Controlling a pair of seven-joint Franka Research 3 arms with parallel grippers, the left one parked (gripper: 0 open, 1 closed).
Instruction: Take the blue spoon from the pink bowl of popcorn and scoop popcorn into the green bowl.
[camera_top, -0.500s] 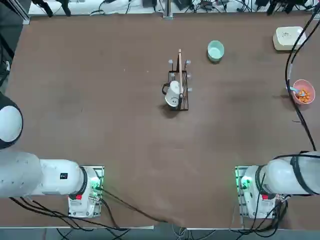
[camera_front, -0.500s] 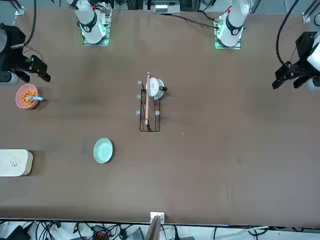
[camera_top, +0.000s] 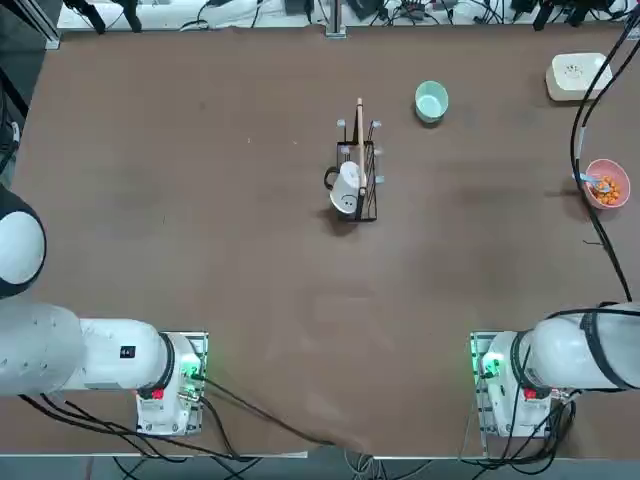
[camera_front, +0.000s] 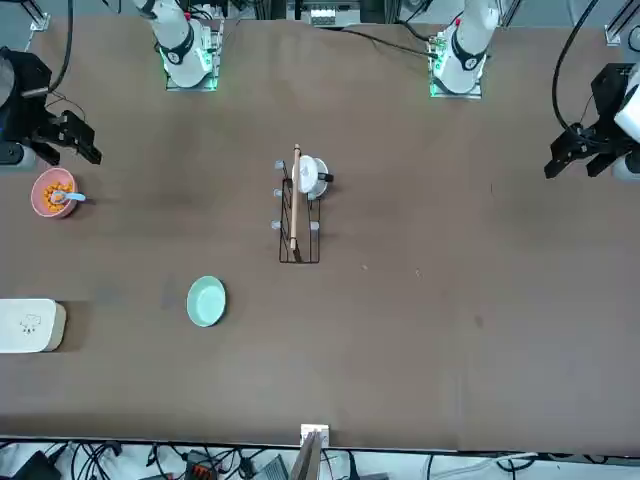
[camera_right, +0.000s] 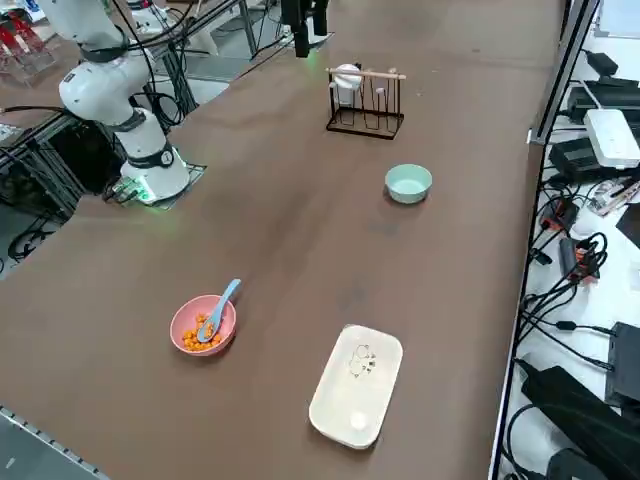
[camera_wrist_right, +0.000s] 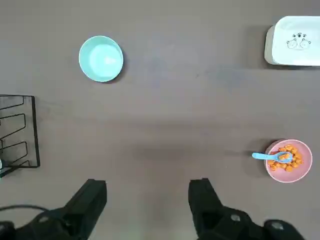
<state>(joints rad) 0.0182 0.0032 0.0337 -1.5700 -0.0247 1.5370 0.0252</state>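
Note:
The pink bowl (camera_wrist_right: 292, 177) holds orange popcorn (camera_wrist_right: 292, 156), with the blue spoon (camera_wrist_right: 270, 157) lying in it, handle over the rim. This bowl (camera_right: 205, 348) stands near the table's right edge, and the spoon (camera_right: 220, 305) leans on its rim. The empty green bowl (camera_wrist_right: 101, 58) sits further out toward the middle of the table (camera_right: 408, 183). My right gripper (camera_wrist_right: 149, 192) hangs high above the table, open and holding nothing, off to one side of the pink bowl (camera_front: 36, 195). In the front view the gripper (camera_front: 65, 150) shows at the left edge.
A cream rounded-square box (camera_right: 357, 385) lies beyond the pink bowl at the far right corner. A black wire rack (camera_top: 358, 180) with a white mug and a wooden bar stands mid-table. A black cable (camera_top: 585, 150) runs beside the pink bowl (camera_top: 622, 200).

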